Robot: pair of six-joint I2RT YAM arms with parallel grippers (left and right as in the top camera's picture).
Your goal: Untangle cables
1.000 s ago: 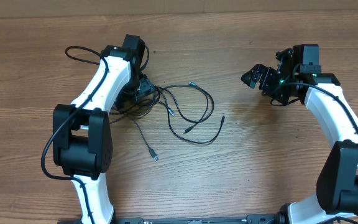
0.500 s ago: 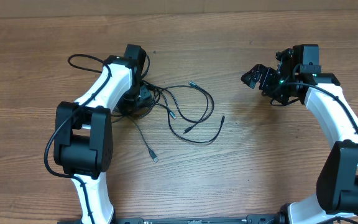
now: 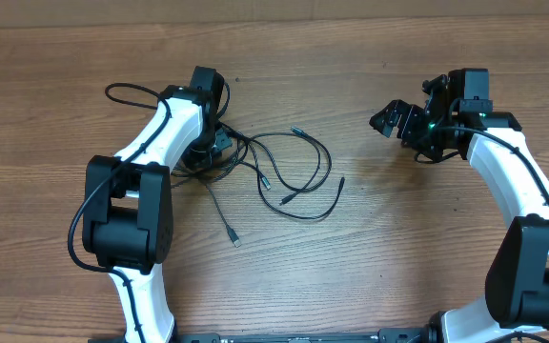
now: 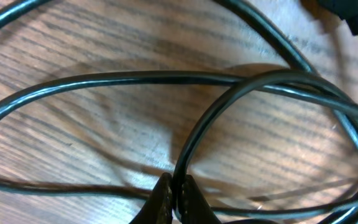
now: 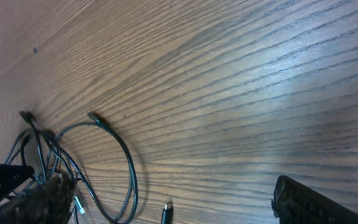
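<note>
Left tool [image 3: 212, 145] down at the left end of the tangle, jaws pinched shut on one of the cables [image 4: 194, 134]. From the left wrist camera: fingertips [image 4: 163, 202] meeting at the bottom edge, with the gripped strand rising from between them, curving up and to the right and crossing a second, flatter strand. More strands bunched at the right edge of that view.

Rest of the bundle flat on the wooden surface [image 3: 370, 267], spread to the right of the left tool in loose overlapping loops. One loose end trailing toward the near edge, another ending just right of the loops.

Farther right, well apart from the loops, right tool [image 3: 400, 122] wide open and gripping nothing, over bare wood. From its wrist camera: cables low at the left, one finger [image 5: 316, 202] at the lower right.

Compared with a second ago: left tool open around the knot then, closed on it now. Left arm lowered slightly toward the surface. Outer loops and both loose ends unmoved. Right tool unmoved, open as before.
</note>
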